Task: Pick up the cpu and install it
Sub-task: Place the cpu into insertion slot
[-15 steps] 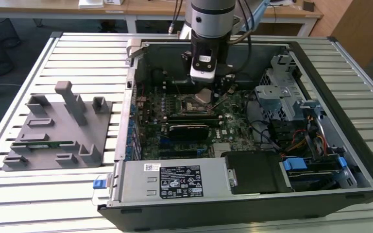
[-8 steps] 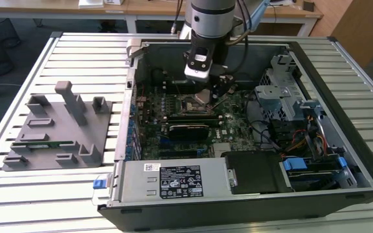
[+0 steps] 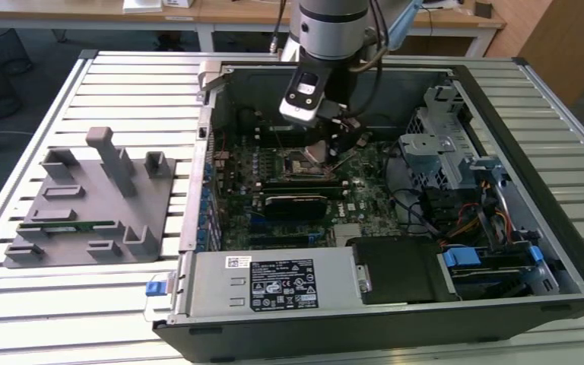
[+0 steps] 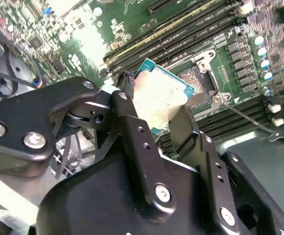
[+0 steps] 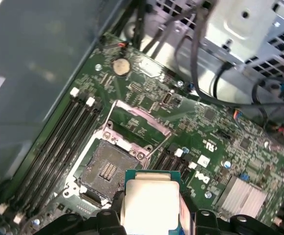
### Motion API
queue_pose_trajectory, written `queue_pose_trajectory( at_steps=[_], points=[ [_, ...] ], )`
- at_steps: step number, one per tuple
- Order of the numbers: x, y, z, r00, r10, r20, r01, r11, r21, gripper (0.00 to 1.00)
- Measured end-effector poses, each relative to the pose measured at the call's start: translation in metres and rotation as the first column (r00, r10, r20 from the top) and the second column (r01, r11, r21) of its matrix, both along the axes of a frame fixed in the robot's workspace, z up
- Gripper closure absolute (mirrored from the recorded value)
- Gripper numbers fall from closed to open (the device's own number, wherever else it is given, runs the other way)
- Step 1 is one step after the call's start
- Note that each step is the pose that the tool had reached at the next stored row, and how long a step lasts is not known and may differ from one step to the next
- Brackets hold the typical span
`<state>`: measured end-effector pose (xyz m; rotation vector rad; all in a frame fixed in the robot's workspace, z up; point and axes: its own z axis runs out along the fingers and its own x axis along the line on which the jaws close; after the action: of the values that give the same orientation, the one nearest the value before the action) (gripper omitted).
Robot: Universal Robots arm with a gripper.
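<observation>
Inside open computer case point(image 3: 394, 334) on bench point(image 3: 119, 72), exterior view: we see claw point(image 3: 336, 142) low over motherboard point(image 3: 363, 194).
Second wrist view: claw clamped on cpu point(image 4: 159, 95), chip tilted.
First wrist view: we see cpu held beside bare socket point(image 5: 107, 169), not seated.

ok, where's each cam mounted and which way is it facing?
Exterior view: off the arm, high up, looking down into the open computer case; the arm reaches down over the motherboard.
Second wrist view: on the wrist, looking past the black gripper at the cpu clamped between its fingers.
First wrist view: on the wrist, looking down at the empty socket; fingertips show beside the cpu.
Both wrist views share the cpu, socket and memory slots.
</observation>
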<state>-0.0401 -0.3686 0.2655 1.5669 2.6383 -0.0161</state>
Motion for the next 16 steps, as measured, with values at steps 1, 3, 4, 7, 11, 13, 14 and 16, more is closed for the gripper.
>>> queue_pose_trajectory(
  at_steps=[1, 3, 4, 7, 11, 13, 14, 16],
  points=[
    [0.0, 0.0, -0.0001, 0.9998, -0.017, -0.0001, 0.017, 0.9998, 0.0, 0.47],
    [0.0, 0.0, -0.0003, 0.9986, -0.053, 0.0, 0.053, 0.9986, 0.0001, 0.47],
    [0.0, 0.0, -0.0004, 0.9975, -0.071, 0.0, 0.071, 0.9975, 0.0001, 0.47],
    [0.0, 0.0, -0.0008, 0.992, -0.126, 0.0, 0.126, 0.992, 0.0001, 0.47],
    [0.0, 0.0, -0.0015, 0.9803, -0.197, 0.0, 0.197, 0.9803, 0.0002, 0.47],
    [0.0, 0.0, -0.002, 0.9726, -0.233, 0.0, 0.233, 0.9726, 0.0002, 0.47],
    [0.0, 0.0, -0.0024, 0.9683, -0.25, 0.0, 0.25, 0.9683, 0.0002, 0.47],
    [0.0, 0.0, -0.0034, 0.961, -0.276, 0.0, 0.276, 0.961, 0.0003, 0.47]
  ],
)
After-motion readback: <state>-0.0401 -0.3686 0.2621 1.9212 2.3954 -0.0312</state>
